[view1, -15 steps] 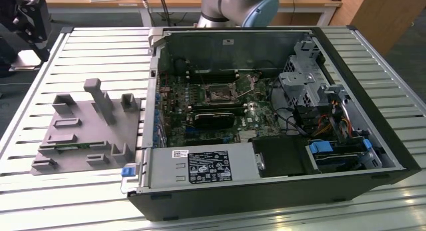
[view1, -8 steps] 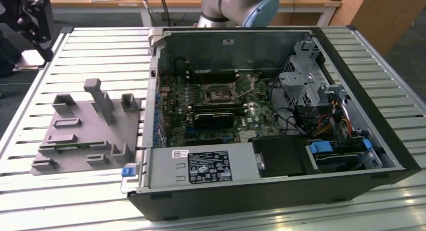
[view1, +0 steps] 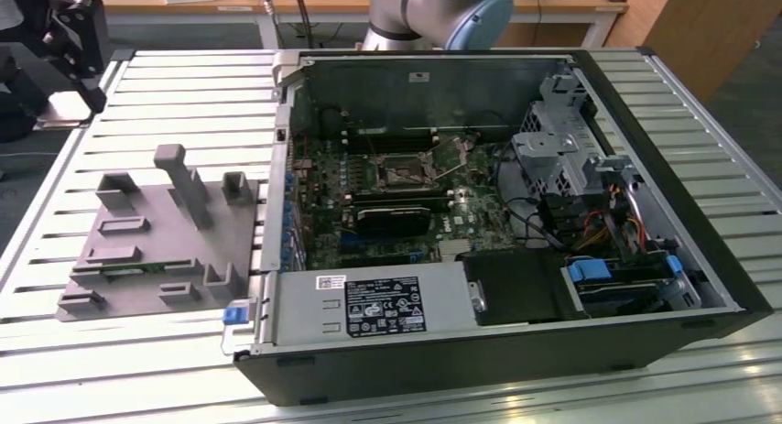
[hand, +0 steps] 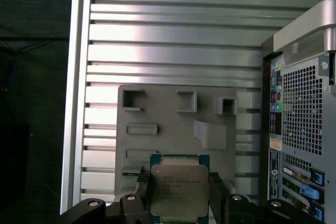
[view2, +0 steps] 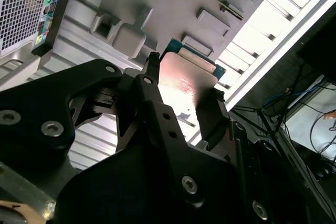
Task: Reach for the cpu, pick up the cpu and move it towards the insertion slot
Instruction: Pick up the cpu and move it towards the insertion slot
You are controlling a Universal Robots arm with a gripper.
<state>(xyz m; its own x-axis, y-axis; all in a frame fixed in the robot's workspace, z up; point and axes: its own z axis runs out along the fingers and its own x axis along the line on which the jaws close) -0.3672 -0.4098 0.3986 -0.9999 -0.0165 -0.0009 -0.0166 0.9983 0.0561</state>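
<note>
Two of the three steps look done, as far as I can judge: the reach and the pick-up. The gripper (hand: 180, 203) has its jaws closed on two opposite edges of the cpu (hand: 179, 188). In both wrist views the chip sits flat between them (its green rim shows at the far edge). No gap is visible between the jaws and the chip, so I take the hold as firm.

The cpu hangs over the grey fixture plate (hand: 173, 114), which lies on the slatted tabletop (hand: 173, 40) just beside the open computer case (view1: 660, 168). The chip does not seem to touch the plate. In the first wrist view the plate's pockets look small behind the chip, so it appears to be raised well clear.

What is left is the move. In the exterior view the insertion slot (view1: 400, 170) sits on the motherboard (view1: 366, 213) inside the case, dark with a shiny frame, and nothing lies in it. It is well apart from the fixture plate, with the case wall between them. The chip is on the plate's side of that wall, so in my opinion most of the carry remains.
</note>
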